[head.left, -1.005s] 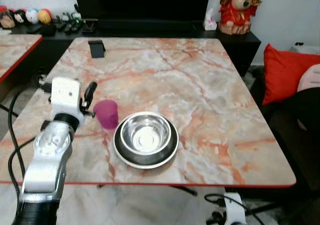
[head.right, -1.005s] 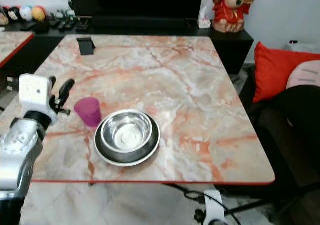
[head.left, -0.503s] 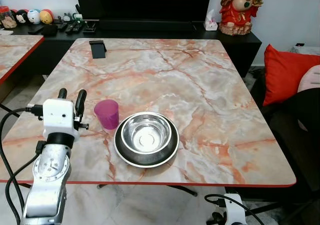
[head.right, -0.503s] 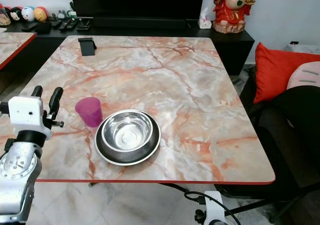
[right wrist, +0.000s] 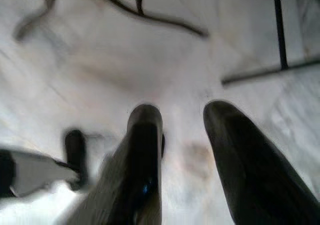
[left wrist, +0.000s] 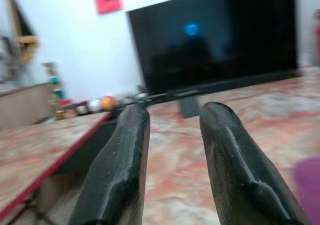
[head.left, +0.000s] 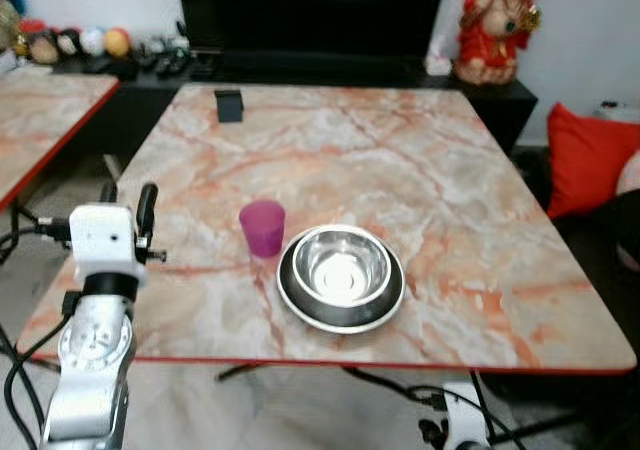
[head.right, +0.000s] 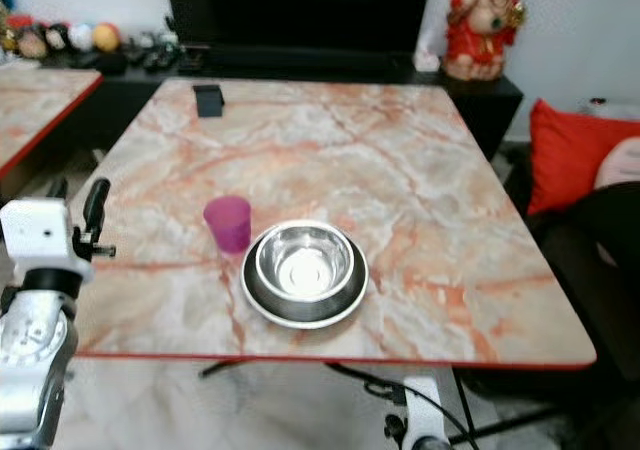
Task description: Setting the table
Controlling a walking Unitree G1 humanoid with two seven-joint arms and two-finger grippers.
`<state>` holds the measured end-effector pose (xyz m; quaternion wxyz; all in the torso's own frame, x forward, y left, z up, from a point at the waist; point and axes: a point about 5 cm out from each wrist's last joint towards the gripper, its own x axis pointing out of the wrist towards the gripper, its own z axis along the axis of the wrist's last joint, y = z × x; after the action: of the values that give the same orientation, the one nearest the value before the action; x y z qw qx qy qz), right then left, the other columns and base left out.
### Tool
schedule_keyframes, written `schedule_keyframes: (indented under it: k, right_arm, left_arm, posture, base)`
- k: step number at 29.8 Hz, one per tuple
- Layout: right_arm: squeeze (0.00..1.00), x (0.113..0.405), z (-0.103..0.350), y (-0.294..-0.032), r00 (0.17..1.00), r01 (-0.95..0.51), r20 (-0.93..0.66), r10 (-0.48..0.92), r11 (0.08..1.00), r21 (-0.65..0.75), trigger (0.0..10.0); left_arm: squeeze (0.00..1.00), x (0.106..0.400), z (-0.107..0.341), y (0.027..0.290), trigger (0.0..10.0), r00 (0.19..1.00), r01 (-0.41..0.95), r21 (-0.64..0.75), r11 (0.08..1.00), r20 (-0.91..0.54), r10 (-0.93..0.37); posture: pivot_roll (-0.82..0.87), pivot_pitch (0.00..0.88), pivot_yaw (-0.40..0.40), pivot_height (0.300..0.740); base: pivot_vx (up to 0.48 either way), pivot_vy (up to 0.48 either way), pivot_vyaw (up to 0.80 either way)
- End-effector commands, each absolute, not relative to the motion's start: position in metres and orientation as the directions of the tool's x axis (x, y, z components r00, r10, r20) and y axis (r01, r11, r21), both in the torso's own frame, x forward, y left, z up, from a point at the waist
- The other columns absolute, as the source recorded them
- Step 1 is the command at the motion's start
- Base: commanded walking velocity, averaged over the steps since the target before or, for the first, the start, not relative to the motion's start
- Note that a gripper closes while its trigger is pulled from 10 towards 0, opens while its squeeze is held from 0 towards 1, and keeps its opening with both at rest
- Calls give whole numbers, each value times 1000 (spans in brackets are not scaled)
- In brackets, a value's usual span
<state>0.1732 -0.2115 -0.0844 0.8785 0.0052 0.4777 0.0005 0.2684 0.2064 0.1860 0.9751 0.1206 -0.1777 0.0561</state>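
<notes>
I am in a home living room: a marble table [head.left: 400, 170] stands before a big television [head.left: 310, 10], with a red statue [head.left: 497, 25] and a red cushion [head.left: 590, 155].

Your two head views look forward and down from the near red edge of the marble table [head.left: 420, 170], taking it in whole, with the television [head.left: 310, 15] beyond its far end. Both share the same tabletop, slightly offset sideways. Your left wrist view sits low, close above the table's left edge, facing along the top toward the television [left wrist: 215, 40]. Your right wrist view hangs below the table, facing straight down at pale floor [right wrist: 125, 50], fairly near.
</notes>
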Motion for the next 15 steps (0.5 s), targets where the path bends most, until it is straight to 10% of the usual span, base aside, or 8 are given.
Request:
schedule_keyframes:
  k: [1,15]
  right_arm:
    - [0,180,-82,-206,558,-9,-829,20,1000,18,10000]
    - [0,178,-84,-202,562,-10,-827,27,1000,26,10000]
  left_arm:
    - [0,268,190,212,10000,924,-176,237,955,375,78]
    - [0,271,192,211,10000,921,-163,225,961,383,67]
  posture:
    - [0,0,-26,724]
    - [-5,0,-8,724]
  base:
    - [0,450,0]
    - [0,447,283]
